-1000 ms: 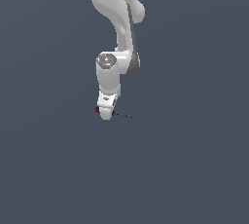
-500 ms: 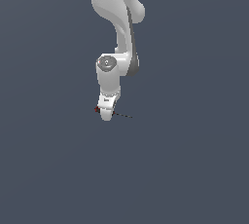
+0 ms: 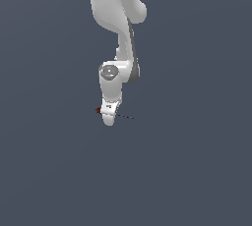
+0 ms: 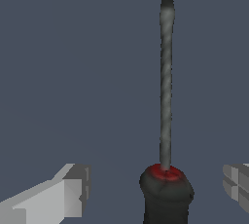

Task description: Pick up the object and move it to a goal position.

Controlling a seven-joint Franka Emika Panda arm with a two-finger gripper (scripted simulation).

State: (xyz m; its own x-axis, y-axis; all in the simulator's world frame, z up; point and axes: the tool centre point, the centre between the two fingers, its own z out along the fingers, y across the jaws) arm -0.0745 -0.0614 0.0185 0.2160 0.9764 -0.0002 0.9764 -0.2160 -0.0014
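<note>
Gripper (image 3: 109, 118) is low over the flat grey floor (image 3: 197, 171), jaws open. In the wrist view the fingers (image 4: 73, 189) stand either side of the screwdriver (image 4: 165, 121) with clear gaps, no contact. Tool's red-black handle sits between the fingers; the thin dark shaft pokes out past the gripper toward the exterior view's right.

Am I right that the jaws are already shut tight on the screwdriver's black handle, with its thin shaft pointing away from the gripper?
Not quite: in the wrist view the gripper has its jaws open, with clear gaps on both sides of the screwdriver. The handle is black, and the shaft points away.
</note>
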